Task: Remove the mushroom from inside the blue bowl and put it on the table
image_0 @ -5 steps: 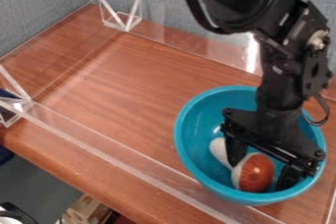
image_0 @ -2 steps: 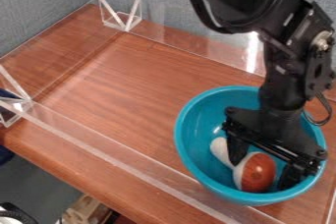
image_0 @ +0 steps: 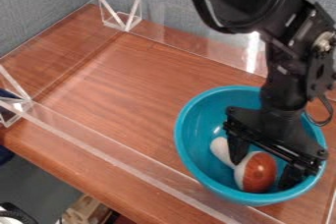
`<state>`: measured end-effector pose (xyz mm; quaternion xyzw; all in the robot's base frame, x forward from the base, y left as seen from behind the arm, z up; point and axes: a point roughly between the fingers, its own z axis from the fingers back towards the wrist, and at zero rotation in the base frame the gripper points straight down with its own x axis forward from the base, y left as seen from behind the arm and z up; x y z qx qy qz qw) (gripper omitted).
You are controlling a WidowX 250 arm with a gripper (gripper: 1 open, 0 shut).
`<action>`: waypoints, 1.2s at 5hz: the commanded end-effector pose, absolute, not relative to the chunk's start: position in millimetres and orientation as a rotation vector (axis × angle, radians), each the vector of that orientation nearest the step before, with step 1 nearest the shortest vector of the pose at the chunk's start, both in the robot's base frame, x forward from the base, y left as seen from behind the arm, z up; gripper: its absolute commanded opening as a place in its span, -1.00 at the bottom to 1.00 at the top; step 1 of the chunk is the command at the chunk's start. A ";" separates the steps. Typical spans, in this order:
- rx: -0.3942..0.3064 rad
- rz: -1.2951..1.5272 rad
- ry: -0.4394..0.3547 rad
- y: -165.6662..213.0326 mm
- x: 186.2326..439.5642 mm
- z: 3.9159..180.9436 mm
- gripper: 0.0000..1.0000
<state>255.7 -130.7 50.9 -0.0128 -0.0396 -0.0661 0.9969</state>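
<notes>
Toward the left of the scene, the table [image_0: 118, 88] was bare polished wood with visible grain, edged by low clear walls [image_0: 125, 154], and a white angular bracket [image_0: 121, 14] stood at its far edge. To the right, near the near edge, sat the blue bowl [image_0: 195, 159], round and glossy. The mushroom [image_0: 257, 172] lay inside it, toward the near side, its pale stem pointing left and its reddish-brown cap on the right, with a bright highlight on top. The black robot arm [image_0: 278, 71] reached down from the far side, and its gripper [image_0: 262, 166] was lowered into the bowl with its jaws spread wide, one finger on the left by the stem and the other on the right beside the cap. The mushroom was between them; whether either finger touched it could not be told, and no closed grip showed.
</notes>
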 end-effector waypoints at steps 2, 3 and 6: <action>-0.029 -0.140 -0.117 -135.5 262.0 57.3 1.00; -0.025 -0.137 -0.120 -134.6 262.3 56.7 1.00; -0.014 -0.129 -0.120 -131.8 264.0 51.3 -1.00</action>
